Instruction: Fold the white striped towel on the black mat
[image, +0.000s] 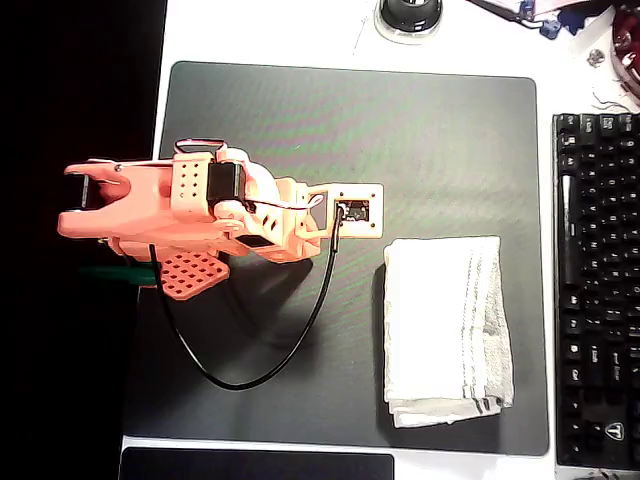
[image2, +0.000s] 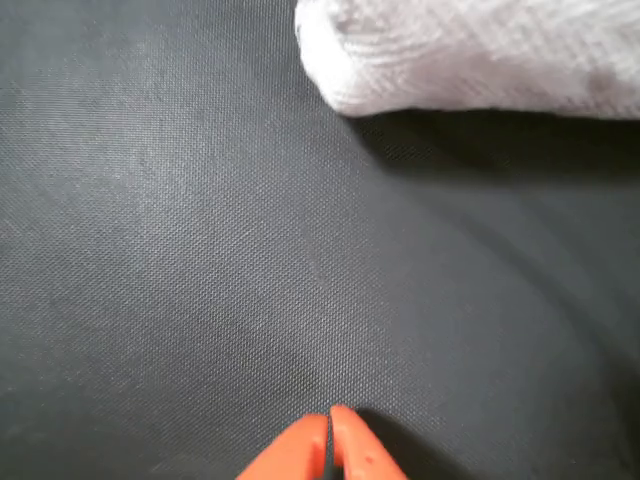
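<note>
- Nearest the wrist camera, the two orange fingers (image2: 329, 445) of the arm sit at the bottom edge of the wrist view, their tips pressed together with only a hairline seam between them and nothing held.
- Beneath and around them spreads the black mat (image2: 200, 250), its fine weave plain to see; the tips hover over bare mat, apart from the cloth.
- At the top of the wrist view lies a rounded, folded edge of the white striped towel (image2: 450, 55), casting a soft shadow on the mat below it.
- In the overhead view the orange arm (image: 190, 215) reaches from the left over the mat's left half, with a black cable (image: 260, 370) looping down from its wrist camera across the mat.
- The towel (image: 445, 330) lies folded into a narrow upright rectangle on the lower right part of the mat (image: 400, 130), grey stripes running along its right side, layered edges showing at its bottom end.
- The mat rests on a white table (image: 270, 30); a black keyboard (image: 597, 290) lies just beside the mat's right edge.
</note>
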